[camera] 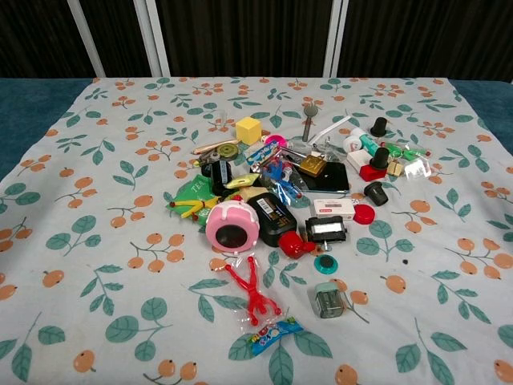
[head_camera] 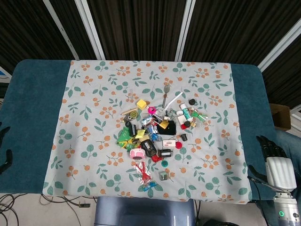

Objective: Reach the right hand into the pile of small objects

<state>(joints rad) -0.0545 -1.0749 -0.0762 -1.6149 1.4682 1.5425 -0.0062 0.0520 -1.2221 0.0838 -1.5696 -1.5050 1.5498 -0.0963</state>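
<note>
Our right hand [head_camera: 273, 153], fingers loosely apart and empty, waits well apart from the pile [head_camera: 157, 132]; a careless sweep may scatter light pieces.

I see both views evenly and brightly lit from above, with only short, soft shadows under the pile of small objects [head_camera: 157, 134]. The floral cloth [camera: 96, 241] shows no harsh glare. My head view is sharp but bows slightly at its edges; the chest view stays crisp, the background dark.
</note>
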